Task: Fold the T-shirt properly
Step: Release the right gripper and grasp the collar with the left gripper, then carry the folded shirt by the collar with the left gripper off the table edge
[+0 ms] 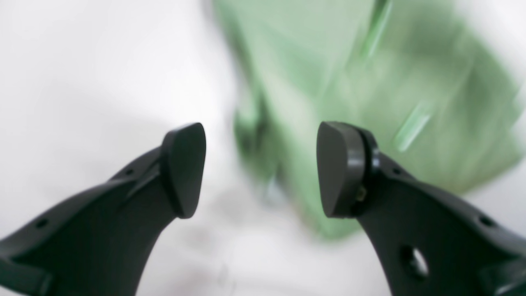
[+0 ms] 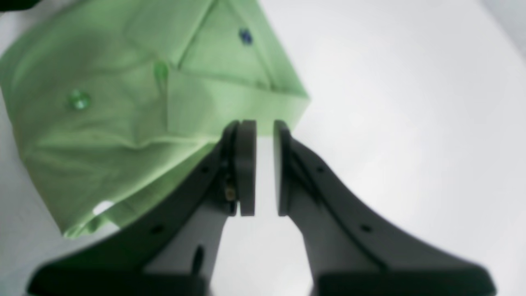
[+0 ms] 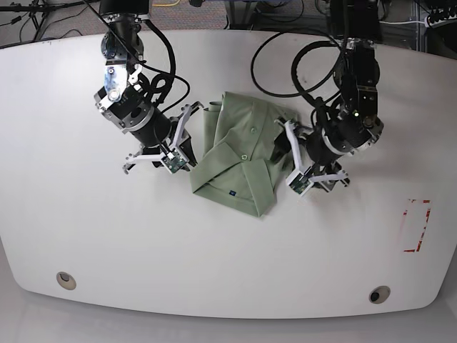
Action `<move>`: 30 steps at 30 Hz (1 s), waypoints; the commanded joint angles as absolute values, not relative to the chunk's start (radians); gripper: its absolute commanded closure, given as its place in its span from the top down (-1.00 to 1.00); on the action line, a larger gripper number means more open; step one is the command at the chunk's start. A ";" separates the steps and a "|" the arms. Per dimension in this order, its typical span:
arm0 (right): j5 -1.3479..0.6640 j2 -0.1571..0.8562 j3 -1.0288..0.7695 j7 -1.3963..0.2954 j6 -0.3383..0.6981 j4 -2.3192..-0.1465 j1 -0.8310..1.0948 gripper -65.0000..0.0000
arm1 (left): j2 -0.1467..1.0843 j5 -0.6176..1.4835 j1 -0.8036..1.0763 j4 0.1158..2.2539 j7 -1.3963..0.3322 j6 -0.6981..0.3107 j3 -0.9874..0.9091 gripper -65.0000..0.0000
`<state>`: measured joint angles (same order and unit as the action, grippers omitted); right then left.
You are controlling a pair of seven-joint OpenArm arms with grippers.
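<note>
The T-shirt (image 3: 239, 153) lies folded into a compact pale green bundle at the table's middle, collar and buttons facing up. In the left wrist view, my left gripper (image 1: 261, 168) is open with nothing between its pads, and the T-shirt (image 1: 370, 82) is a blur just beyond it. In the base view the left gripper (image 3: 287, 153) sits at the bundle's right edge. My right gripper (image 2: 265, 168) is shut to a slim gap and holds nothing, just off a folded corner of the T-shirt (image 2: 123, 102). In the base view the right gripper (image 3: 187, 137) is at the bundle's left edge.
The white table (image 3: 228, 250) has two round holes near its front edge (image 3: 66, 280) (image 3: 380, 294). A red-outlined marking (image 3: 416, 225) is at the right. Black cables (image 3: 285, 57) loop over the back of the table behind both arms.
</note>
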<state>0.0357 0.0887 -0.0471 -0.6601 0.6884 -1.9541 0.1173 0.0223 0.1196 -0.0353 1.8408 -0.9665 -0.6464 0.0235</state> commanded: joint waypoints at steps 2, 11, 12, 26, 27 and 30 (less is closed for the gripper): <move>0.022 0.110 -0.105 -0.661 0.694 -1.979 0.097 -0.78 | -0.042 0.076 -0.073 1.863 -0.898 -0.498 0.091 0.33; 0.024 0.114 -0.186 -0.661 0.696 -1.980 0.097 -0.78 | -0.099 -0.018 -0.070 1.773 -0.702 -0.185 0.255 0.82; 0.024 0.114 -0.194 -0.661 0.696 -1.980 0.099 -0.78 | -0.107 -0.024 -0.068 1.756 -0.684 -0.162 0.260 0.85; 0.024 0.114 -0.240 -0.661 0.698 -1.980 0.117 -0.79 | -0.145 -0.033 -0.065 1.425 -0.481 -0.038 0.268 0.95; 0.019 0.114 -0.252 -0.661 0.698 -1.980 0.120 -0.79 | -0.143 -0.033 -0.065 1.397 -0.470 -0.038 0.268 0.95; 0.019 0.108 -0.268 -0.661 0.698 -1.980 0.122 -0.79 | -0.137 -0.035 -0.065 1.357 -0.460 -0.038 0.288 0.95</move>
